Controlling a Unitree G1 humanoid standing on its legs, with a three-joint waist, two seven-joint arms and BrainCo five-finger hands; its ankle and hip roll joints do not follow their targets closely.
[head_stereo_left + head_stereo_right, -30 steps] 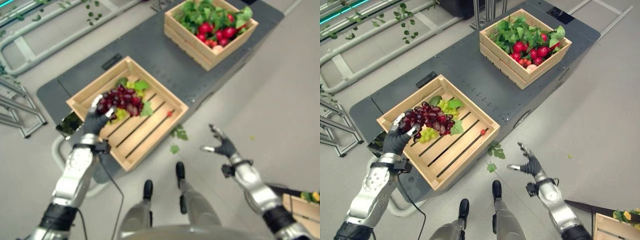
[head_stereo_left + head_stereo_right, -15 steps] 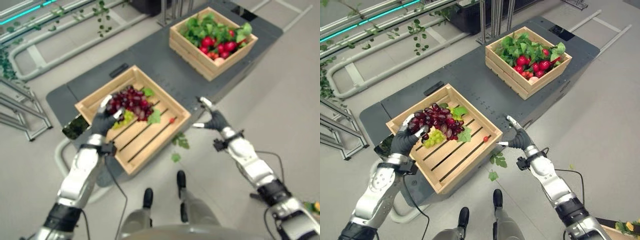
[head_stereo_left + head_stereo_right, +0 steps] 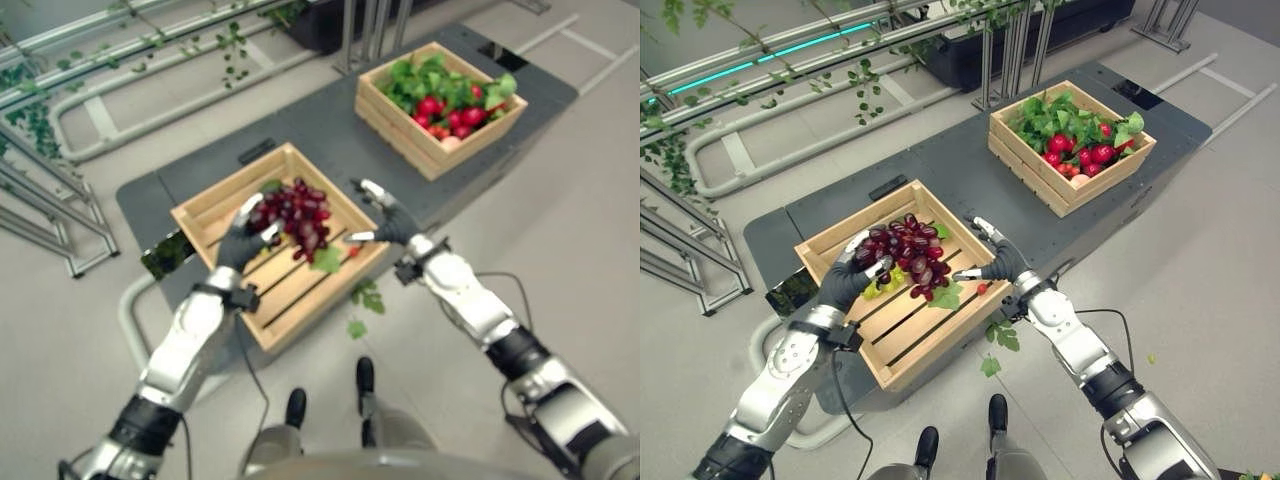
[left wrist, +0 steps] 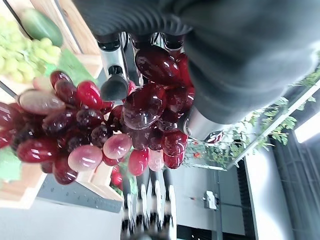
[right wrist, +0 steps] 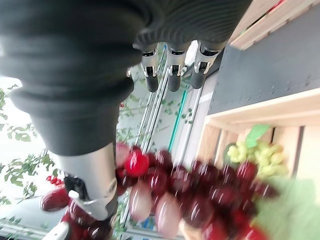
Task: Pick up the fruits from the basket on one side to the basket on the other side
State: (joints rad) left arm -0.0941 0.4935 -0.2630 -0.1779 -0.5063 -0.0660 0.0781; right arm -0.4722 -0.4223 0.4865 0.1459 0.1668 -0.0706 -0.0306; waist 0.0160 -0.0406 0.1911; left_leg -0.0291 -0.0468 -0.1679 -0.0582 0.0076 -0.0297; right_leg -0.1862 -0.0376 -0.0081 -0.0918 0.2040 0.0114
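left hand [image 3: 845,283]: fingers curled round the red grape bunch [image 3: 908,256], holding it up over the near crate [image 3: 902,355]
right hand [image 3: 998,262]: fingers straight and spread, beside the bunch, over the near crate's right edge, holding nothing
green grapes [image 3: 883,285]: on the crate slats under the bunch
small red fruit [image 3: 982,289]: in the crate's right corner
far crate [image 3: 1068,188]: right end of grey platform [image 3: 960,160], full of leaves and red fruit

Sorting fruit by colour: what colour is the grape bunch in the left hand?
Dark red bunch of grapes, clearest in the left wrist view, held by the left hand.
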